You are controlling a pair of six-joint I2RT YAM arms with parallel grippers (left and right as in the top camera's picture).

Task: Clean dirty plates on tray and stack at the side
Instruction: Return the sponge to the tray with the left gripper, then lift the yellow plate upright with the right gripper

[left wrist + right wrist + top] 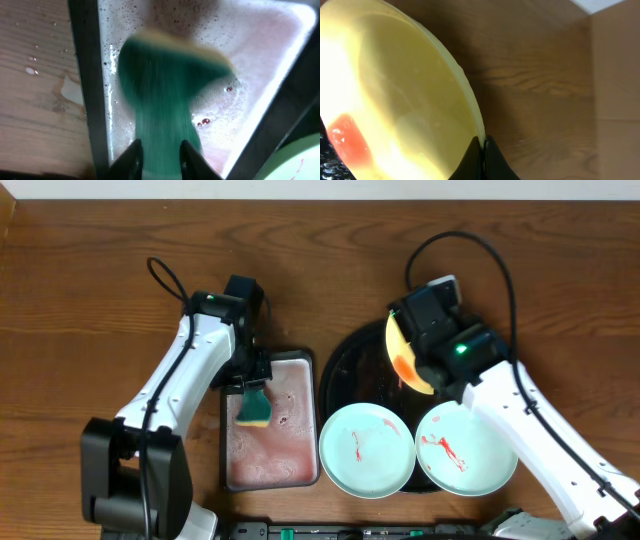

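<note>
the pale yellow plate (402,352) stands on edge, tilted, over the rear part of the round black tray (345,370); whether its lower edge touches the tray cannot be told. a red-orange smear (350,140) marks its face. the right gripper (428,378) is clamped on the plate's rim: in the right wrist view its two dark fingers are nearly together with only the thin edge between them.

the two mint-white plates lie flat side by side on the front of the black tray, just about touching, the left one (366,450) and the right one (466,448) each with thin red streaks in the middle.

left of the black tray and close beside it sits a pinkish rectangular tray (290,375) with a dark rim, holding foamy liquid. the left gripper (250,385) is closed on a green and yellow sponge (254,408) over this tray, its fingers pressing the sponge's sides. a few water droplets (31,71) lie on the wooden surface (100,280) beside the rim.
</note>
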